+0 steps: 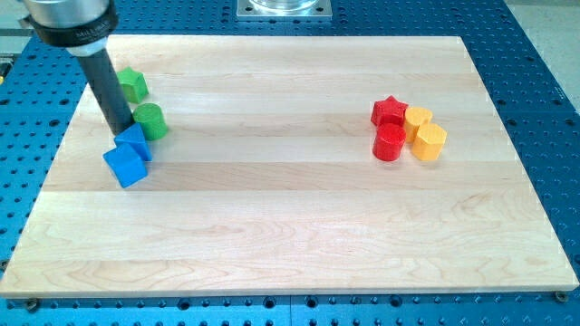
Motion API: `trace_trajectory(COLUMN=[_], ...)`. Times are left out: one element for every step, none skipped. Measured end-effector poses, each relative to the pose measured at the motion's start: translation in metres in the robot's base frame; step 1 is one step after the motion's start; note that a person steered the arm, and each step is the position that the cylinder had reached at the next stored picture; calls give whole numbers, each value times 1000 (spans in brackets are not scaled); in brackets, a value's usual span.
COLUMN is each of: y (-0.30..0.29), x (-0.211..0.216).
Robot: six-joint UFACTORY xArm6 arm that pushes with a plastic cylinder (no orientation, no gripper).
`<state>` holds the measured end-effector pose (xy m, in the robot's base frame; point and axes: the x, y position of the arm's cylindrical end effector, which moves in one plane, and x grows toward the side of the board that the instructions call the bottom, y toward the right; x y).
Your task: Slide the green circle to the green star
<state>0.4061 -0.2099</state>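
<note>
The green circle (150, 119) stands on the wooden board (290, 208) at the view's left. The green star (132, 85) lies just above it, a small gap between them, partly hidden by the rod. My tip (122, 129) rests right beside the green circle on its left, just below the green star and at the top edge of a blue block.
Two blue blocks sit below the tip: a blue one (135, 141) touching the green circle's lower left, and a blue cube (125, 166) under it. At the view's right a red star (390, 111), red cylinder (390, 143), and two yellow blocks (418, 120) (430, 142) cluster together.
</note>
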Motion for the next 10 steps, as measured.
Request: trace_trajectory(y=[28,89,93,97,51,56,50,50,50,96], x=[18,20,3,-19,-37,1,-23,-57,-61,-65])
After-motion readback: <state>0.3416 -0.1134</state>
